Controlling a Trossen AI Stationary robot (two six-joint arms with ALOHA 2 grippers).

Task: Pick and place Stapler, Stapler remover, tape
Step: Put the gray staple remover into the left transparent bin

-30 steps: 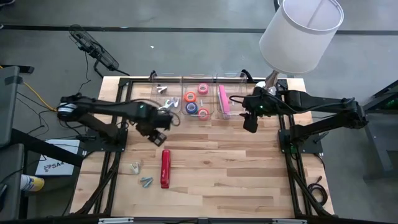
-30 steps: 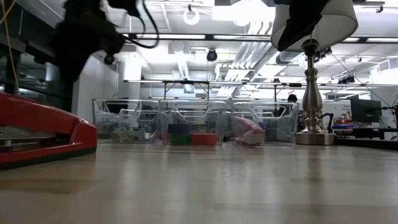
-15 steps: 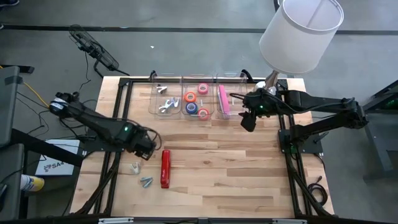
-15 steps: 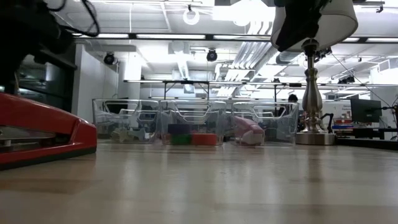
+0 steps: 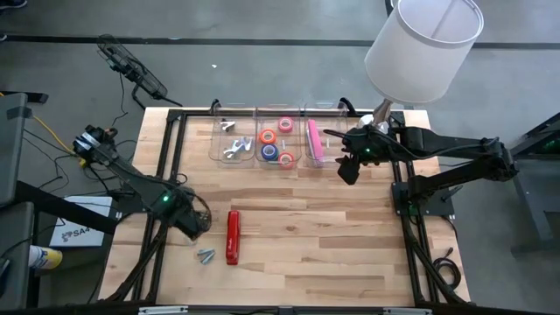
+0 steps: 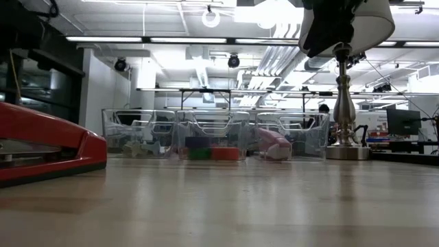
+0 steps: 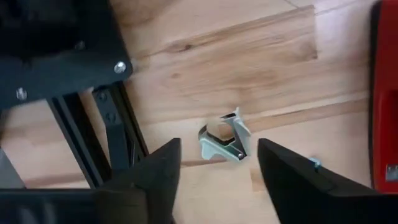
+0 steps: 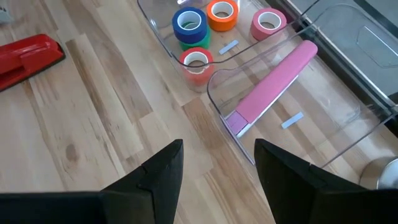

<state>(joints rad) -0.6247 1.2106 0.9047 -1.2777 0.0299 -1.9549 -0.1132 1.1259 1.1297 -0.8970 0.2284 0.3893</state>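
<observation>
My left gripper point(image 7: 219, 163) stands open near the table's near-left part, pointing down, its fingers still well above a silvery staple remover point(image 7: 224, 140) that lies on the wood untouched. The arm point(image 5: 188, 219) hides that remover in the high view. A second remover point(image 5: 206, 255) lies beside the red stapler point(image 5: 233, 236), which rests flat on the table. My right gripper point(image 8: 217, 155) hangs open above the far right, near the bin with the pink stapler point(image 8: 273, 81). Tape rolls point(image 8: 199, 31) sit in the middle bin.
Three clear bins point(image 5: 271, 140) line the far edge: staple removers point(image 5: 229, 144) in the left one, tape in the middle one, the pink stapler in the right one. A lamp point(image 5: 424, 48) stands at the far right corner. Bare wood point(image 5: 332, 236) lies between the arms.
My left gripper has swung from beside the far bins toward the table's near-left part, sinking a little and rolling about its own line, and now stands over the staple remover left of the red stapler.
</observation>
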